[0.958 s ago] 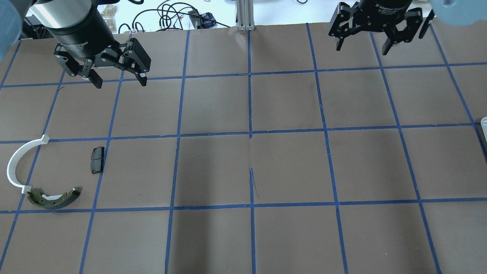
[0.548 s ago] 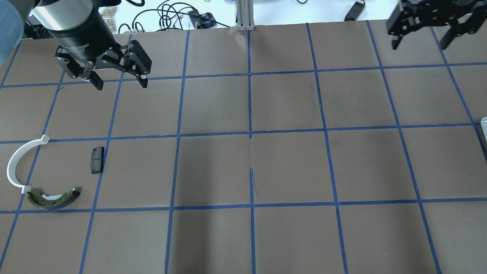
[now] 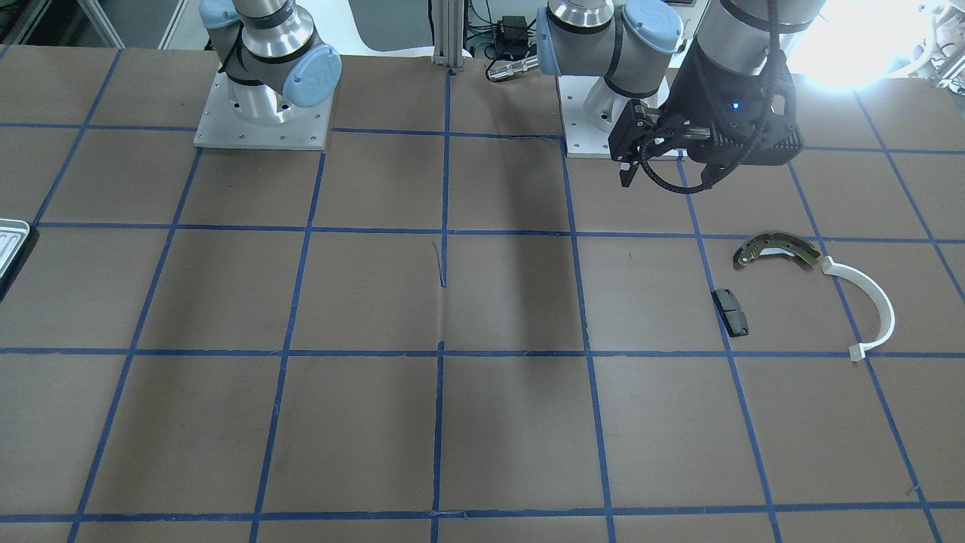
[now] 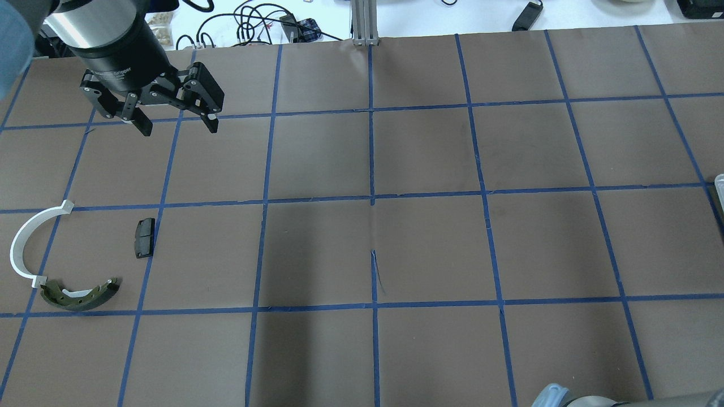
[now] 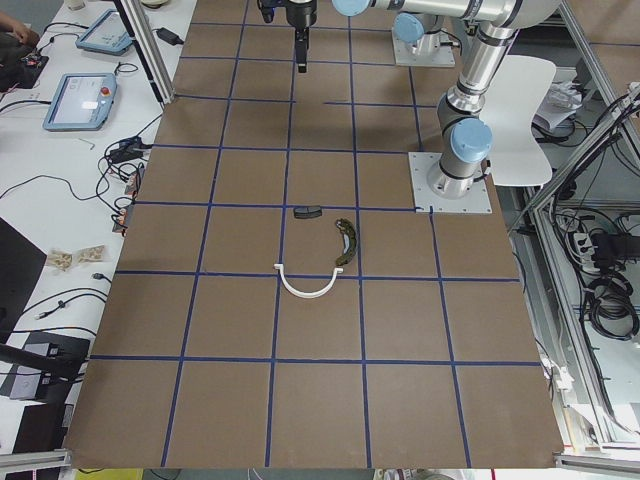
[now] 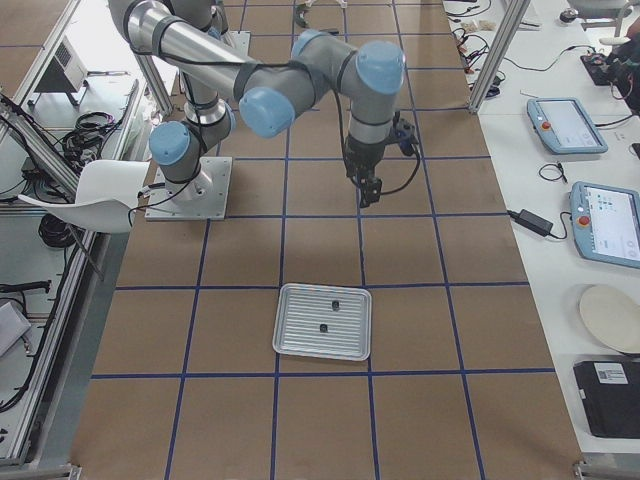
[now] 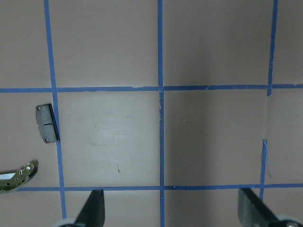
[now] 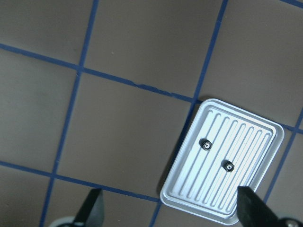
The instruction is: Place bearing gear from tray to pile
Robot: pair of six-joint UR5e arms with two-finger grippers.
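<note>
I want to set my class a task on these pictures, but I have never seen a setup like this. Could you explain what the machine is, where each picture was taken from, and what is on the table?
This is a two-armed robot bolted to a table covered in brown paper with blue tape lines. Each arm ends in a two-finger gripper.

Two cameras look down from above, one behind the robot and one facing it. Two more look along the table from its ends, and one rides on each wrist.

The left gripper is open and empty. Near it lie a brake shoe, a white half-ring and a black pad.

The right gripper is also open and empty. Its camera looks down on a ribbed silver tray holding two small gears. Nothing is held.
</note>
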